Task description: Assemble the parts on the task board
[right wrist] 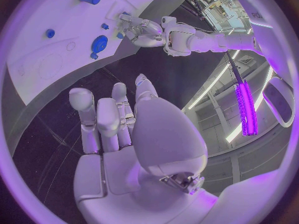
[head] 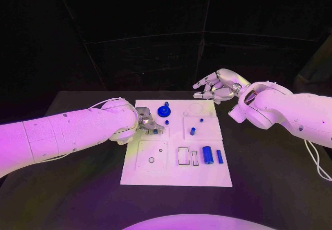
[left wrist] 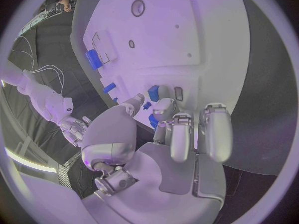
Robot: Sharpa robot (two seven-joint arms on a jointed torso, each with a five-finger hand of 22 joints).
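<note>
You're still early on, I'd say. The board [head: 176,178] sits mid tabletop [head: 269,191] with most blue parts loose: a round knob [head: 164,111] at the far edge, two cylinders [head: 207,155] near right. Your left robot hand [head: 148,122] is at the board's left edge, fingers closed above a small blue piece [left wrist: 148,105]. The right robot hand [head: 214,87] hovers past the far right corner, fingers apart, empty. Plenty of open room on the right.
</note>
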